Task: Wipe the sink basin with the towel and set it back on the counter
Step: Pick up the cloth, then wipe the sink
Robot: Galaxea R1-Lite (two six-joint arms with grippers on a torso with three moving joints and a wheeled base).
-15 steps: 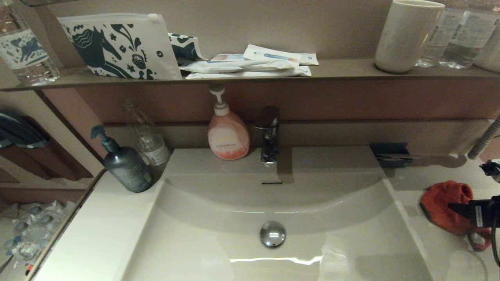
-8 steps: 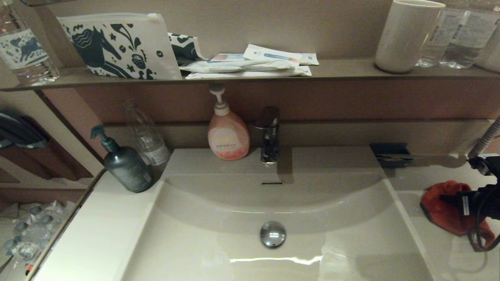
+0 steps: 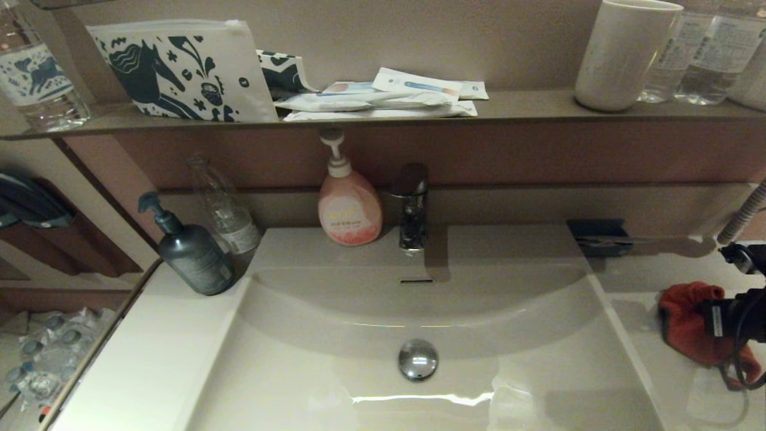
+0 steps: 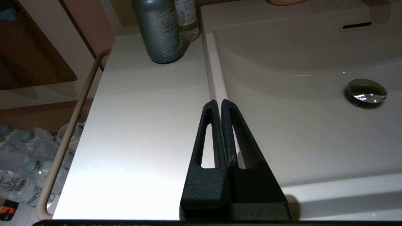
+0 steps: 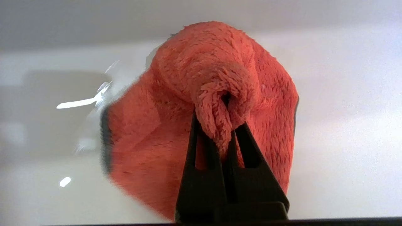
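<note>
The right hand (image 5: 224,125) was pinched tight on a bunched fold of the towel (image 5: 220,81). Seen from the head camera, the towel (image 3: 685,320) was over the worktop (image 3: 634,281) at about 3 o'clock from the drain plug (image 3: 418,359), just past the right rim of the sink basin (image 3: 335,359). The right hand (image 3: 715,317) came in from the right edge of that view, with dark cables hanging near it. The towel was red-orange and fluffy, with a dark strip along one edge. I could not tell if its bottom part touched the worktop or hung a little above it.

The left hand (image 4: 219,105) had its two fingers pressed together with nothing between them. It hung over the front left part of the sink, right above the rim where the worktop (image 4: 141,125) meets the basin (image 4: 298,125). The head camera did not show it.

The basin had no towel in it. The shiny round plug sat in the middle, and the small overflow slot (image 3: 416,280) was at 12 o'clock from it, on the curved back wall. The faucet (image 3: 412,206) stood behind the slot. A pink soap bottle (image 3: 349,206) stood just beside the faucet. A dark grey pump bottle (image 3: 191,251) stood on the worktop at about 10 o'clock from the plug, with a clear bottle (image 3: 224,206) close behind it. A dark blue packet (image 3: 598,236) lay at the back of the worktop, at about 2 o'clock from the plug.
</note>
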